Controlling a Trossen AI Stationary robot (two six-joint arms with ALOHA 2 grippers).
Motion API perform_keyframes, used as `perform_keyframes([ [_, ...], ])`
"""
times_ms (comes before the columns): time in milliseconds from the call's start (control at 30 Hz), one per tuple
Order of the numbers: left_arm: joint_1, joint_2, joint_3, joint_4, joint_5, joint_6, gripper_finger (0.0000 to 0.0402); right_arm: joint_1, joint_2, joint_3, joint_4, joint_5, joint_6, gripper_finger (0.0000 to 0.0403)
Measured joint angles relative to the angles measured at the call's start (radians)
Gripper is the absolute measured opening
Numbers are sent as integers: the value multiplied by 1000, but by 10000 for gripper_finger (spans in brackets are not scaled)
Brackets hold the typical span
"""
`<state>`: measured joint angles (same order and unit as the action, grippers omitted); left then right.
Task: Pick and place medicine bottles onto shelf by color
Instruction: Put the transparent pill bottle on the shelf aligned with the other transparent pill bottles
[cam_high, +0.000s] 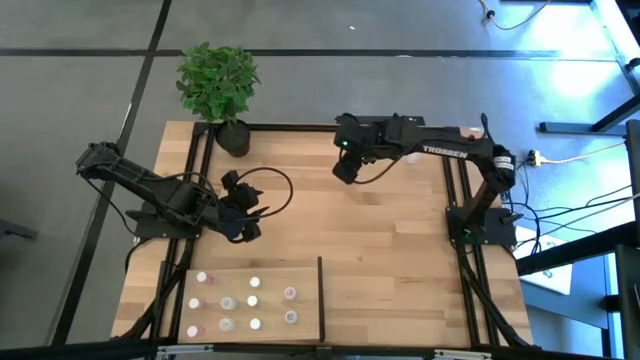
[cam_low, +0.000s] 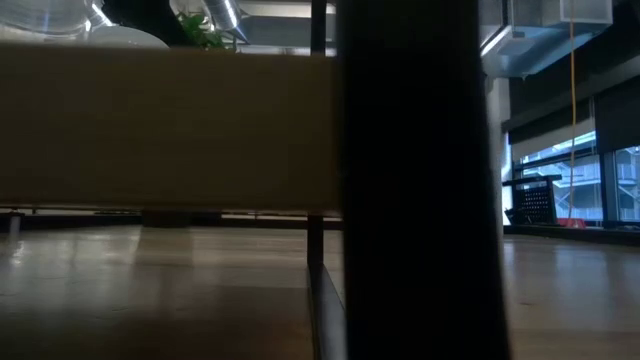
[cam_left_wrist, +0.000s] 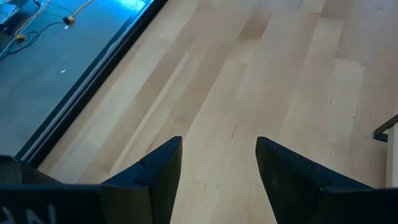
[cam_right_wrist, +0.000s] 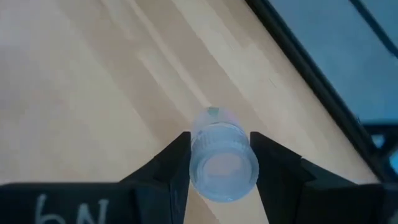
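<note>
The right gripper (cam_right_wrist: 219, 163) has its two dark fingers closed on a small clear bottle (cam_right_wrist: 221, 155) with a whitish ribbed cap facing the wrist camera. The bottle sits squarely between the fingertips, touching both. From above, this gripper (cam_high: 346, 168) hangs over the table (cam_high: 380, 240) at about 12 o'clock from the table's middle, near the far rail.

The left gripper (cam_left_wrist: 217, 168) has its fingers apart with only bare wood between them; it holds nothing. From above it (cam_high: 243, 222) sits at about 9 o'clock from the table's middle.

The shelf (cam_high: 270, 275) lies at about 7 o'clock, at the near edge, with a black divider bar (cam_high: 320, 297) along its 3 o'clock side. On it stand ten small bottles (cam_high: 254, 285) that I can count, in three rough rows, some with white tops and some pinkish; the exact count is hard to be sure of. With the held one, that makes eleven.

A leafy plant in a black pot (cam_high: 233, 137) stands at the table's 11 o'clock corner. In the low view, a pale board (cam_low: 165, 125) and a dark post (cam_low: 420, 180) block nearly everything.
</note>
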<state>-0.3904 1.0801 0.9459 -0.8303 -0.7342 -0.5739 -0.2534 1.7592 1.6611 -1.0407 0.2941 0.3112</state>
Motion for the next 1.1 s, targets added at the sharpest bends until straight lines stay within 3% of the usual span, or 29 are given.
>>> perform_keyframes([
  [300,-1,0,0,-14,0,-1,199,148,0,167,-4,0,-87,149],
  [533,-1,0,0,-14,8,-2,199,227,16,189,98,1,-187,149],
  [900,-10,0,0,-17,66,-3,199,219,177,221,177,-89,-293,149],
  [1100,-31,0,0,-18,67,-3,199,210,265,235,177,-203,-322,149],
])
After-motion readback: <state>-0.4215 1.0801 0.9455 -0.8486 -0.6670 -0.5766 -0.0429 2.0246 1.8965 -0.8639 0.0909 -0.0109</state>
